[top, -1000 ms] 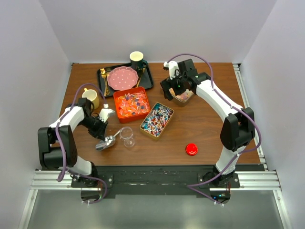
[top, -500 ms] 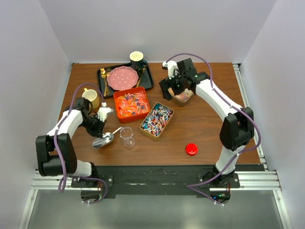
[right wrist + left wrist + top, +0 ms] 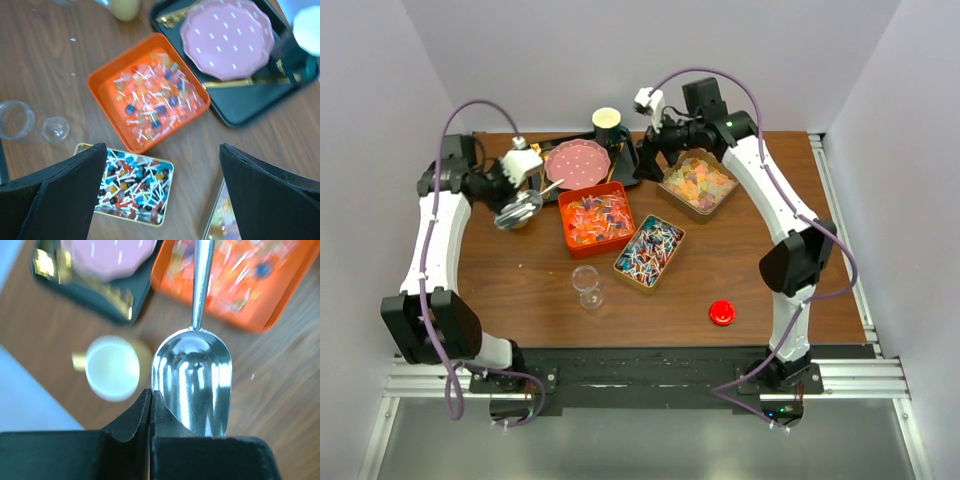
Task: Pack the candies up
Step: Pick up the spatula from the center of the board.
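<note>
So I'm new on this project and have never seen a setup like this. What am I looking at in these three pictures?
Two robot arms are bolted at the near edge of a wooden table. The wide picture comes from a fixed camera above and behind them. The other two come from a camera on each wrist, looking past that arm's pincer.

On the table are an orange box of wrapped candies, a gold tin of more, a tin of gummies, a clear jar, a red lid, and a black tray with a pink plate.

The left pincer is shut on a metal scoop, near a yellow mug. The right pincer is open and holds nothing.
</note>
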### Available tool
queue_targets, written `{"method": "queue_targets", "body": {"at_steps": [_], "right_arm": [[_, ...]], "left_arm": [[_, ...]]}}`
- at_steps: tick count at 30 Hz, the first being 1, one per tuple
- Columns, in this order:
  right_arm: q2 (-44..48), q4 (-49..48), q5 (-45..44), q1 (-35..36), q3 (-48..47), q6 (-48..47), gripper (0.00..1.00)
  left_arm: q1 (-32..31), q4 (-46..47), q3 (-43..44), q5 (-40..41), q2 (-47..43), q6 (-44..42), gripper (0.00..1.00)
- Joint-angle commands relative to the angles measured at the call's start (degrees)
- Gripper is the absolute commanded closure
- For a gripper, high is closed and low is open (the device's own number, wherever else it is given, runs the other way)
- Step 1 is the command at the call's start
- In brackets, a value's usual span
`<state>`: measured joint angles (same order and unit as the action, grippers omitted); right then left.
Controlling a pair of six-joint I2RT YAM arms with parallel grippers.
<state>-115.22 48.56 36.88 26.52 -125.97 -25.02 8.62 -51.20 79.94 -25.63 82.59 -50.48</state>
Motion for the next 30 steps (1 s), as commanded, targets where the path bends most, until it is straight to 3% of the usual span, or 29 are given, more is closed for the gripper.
{"method": "queue_targets", "body": {"at_steps": [1,6,10,16,30], "right_arm": [[-0.36,6.12,5.57,3.26,-5.42,-7.76,0.02],[1.13,2.43,3.19,6.43,-1.65,-12.95,0.05],[2.80,-5.82,5.56,7.05,2.04,-9.00,0.09],[1.32,-8.56,7.06,7.58,2.40,-6.89,0.14],[-2.38,0.66,8.20,7.67,-1.47,-11.19,0.33]], "left_arm": [[-7.82,-0.04,3.73,-4.87,1.69,1.34,1.00],[-12.48,2.41,6.01,-7.06,3.28,4.94,1.00],[-14.33,4.44,5.84,-9.35,2.32,7.49,1.00],[-17.85,5.23,5.66,-10.67,1.96,9.70,1.00],[-19.17,7.87,5.40,-12.60,2.32,13.48,1.00]]}}
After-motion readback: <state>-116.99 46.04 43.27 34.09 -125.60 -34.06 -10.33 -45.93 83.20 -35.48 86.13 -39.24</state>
